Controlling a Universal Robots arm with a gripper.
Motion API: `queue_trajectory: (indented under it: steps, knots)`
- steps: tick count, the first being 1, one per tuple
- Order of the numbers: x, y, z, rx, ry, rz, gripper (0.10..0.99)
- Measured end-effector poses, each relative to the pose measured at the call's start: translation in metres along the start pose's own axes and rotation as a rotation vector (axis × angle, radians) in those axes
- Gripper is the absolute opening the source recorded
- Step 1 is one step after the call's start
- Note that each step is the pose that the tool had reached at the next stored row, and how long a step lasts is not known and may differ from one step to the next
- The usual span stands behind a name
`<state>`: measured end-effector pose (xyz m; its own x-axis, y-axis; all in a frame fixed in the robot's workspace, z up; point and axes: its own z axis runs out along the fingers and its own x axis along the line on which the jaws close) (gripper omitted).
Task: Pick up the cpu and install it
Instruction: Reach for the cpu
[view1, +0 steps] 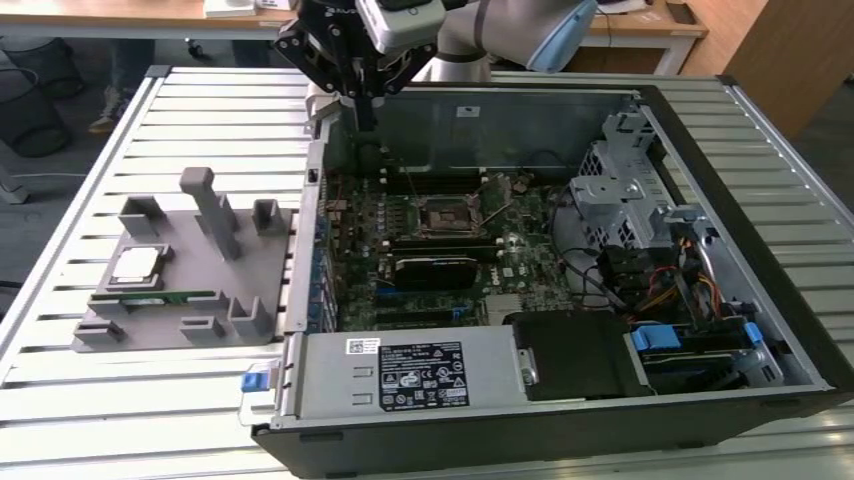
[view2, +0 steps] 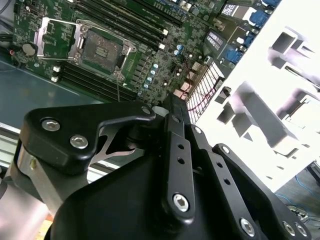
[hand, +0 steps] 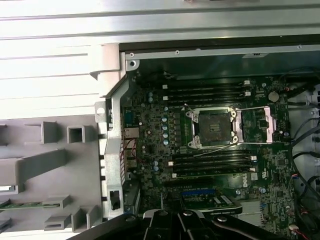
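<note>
The cpu (view1: 138, 263), a small silvery square chip, lies flat on the grey holder block (view1: 187, 310) at the exterior view's left, outside the computer case. My gripper (view1: 363, 118) hangs above the case's back left corner, fingers closed together and holding nothing. It is well away from the cpu and up-left of the motherboard socket (view1: 443, 213). The socket (hand: 214, 125) is empty, its metal cover plate (hand: 270, 124) swung open beside it; it also appears in the second wrist view as socket (view2: 102, 50). The gripper's black linkage (view2: 175, 150) fills the foreground there.
A green memory stick (view1: 160, 297) lies on the holder near the cpu, among upright grey posts (view1: 214, 210). The open case (view1: 667, 110) has tall walls, a drive cage (view1: 627, 190), cables and a power supply (view1: 414, 375). Slatted metal table (view1: 200, 100) surrounds it.
</note>
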<state>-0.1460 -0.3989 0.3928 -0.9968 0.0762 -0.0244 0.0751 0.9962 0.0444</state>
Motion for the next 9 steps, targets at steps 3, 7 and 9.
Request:
queue_trajectory:
  steps: [3, 7, 9]
  knots:
    - [0.0011, -0.0001, 0.0, 0.0, 0.0, 0.0, 0.11]
    - [0.0026, -0.0002, 0.0001, 0.0, 0.0, 0.0, 0.11]
    - [0.0033, -0.0003, 0.0, 0.0, 0.0, 0.0, 0.11]
